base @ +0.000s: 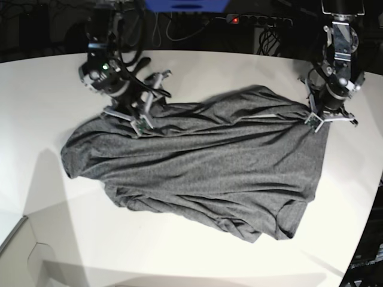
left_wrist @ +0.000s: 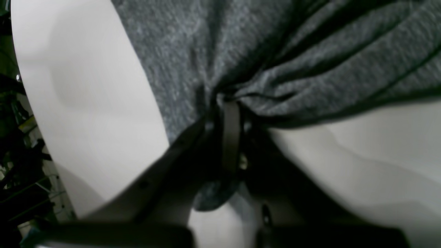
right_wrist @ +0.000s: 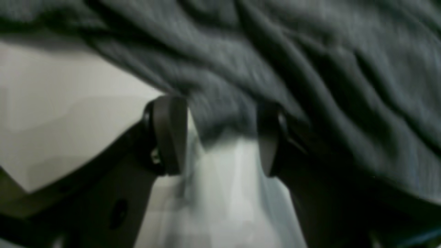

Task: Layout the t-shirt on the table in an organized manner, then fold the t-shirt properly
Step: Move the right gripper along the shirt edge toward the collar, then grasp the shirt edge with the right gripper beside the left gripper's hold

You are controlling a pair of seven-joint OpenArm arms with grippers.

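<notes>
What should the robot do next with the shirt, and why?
Probably close the right gripper on the t-shirt edge lying between its open jaws. The left gripper already pinches its bunched edge, and the shirt lies wrinkled on the table, so both grips could pull it flat.

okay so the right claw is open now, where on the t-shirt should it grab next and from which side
Probably the far edge of the t-shirt, right by the right claw, which stands open with the hem bunched between its fingers. Come in low from the far side of the table, sliding one finger under the hem. The left claw is shut on the opposite far corner, so a matching pinch could let both spread the cloth flat.
</notes>
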